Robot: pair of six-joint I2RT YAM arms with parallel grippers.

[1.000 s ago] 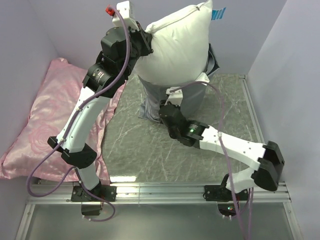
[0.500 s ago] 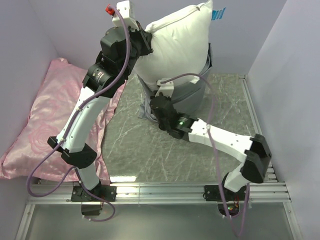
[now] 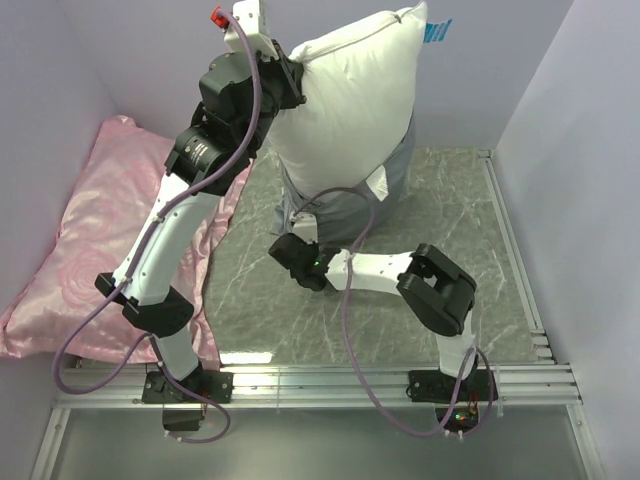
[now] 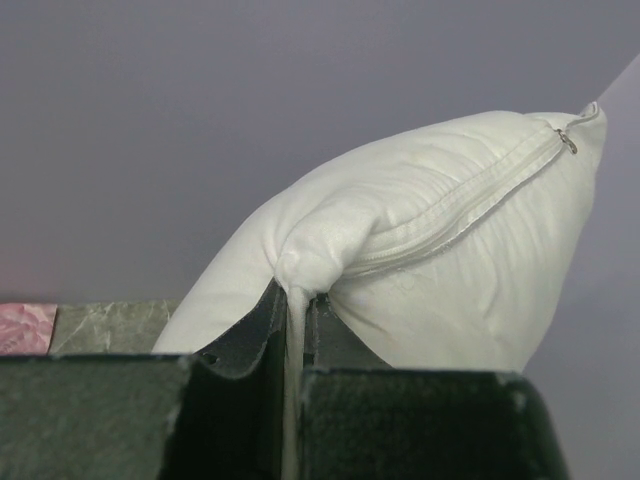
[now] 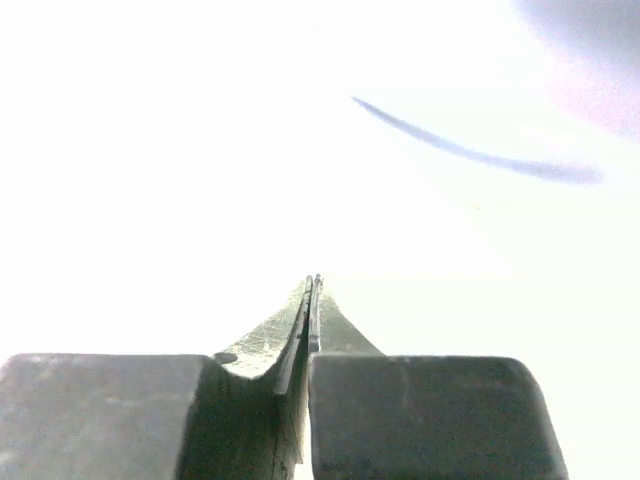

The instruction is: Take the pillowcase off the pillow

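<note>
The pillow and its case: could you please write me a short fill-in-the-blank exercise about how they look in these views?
1. The left gripper holds the pillow by one ____.
2. The pillowcase, bunched round the pillow's lower end, is ____ in colour.
3. The tag at the pillow's top corner is ____.
4. The pink patterned pillow lies beside the ____ arm.

Missing words: corner; grey; blue; left.

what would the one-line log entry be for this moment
left gripper: shut on pillow corner, held high | pillowcase: bunched around pillow's lower end | right gripper: shut, low beside pillowcase, grip unclear | status: case not off
</note>
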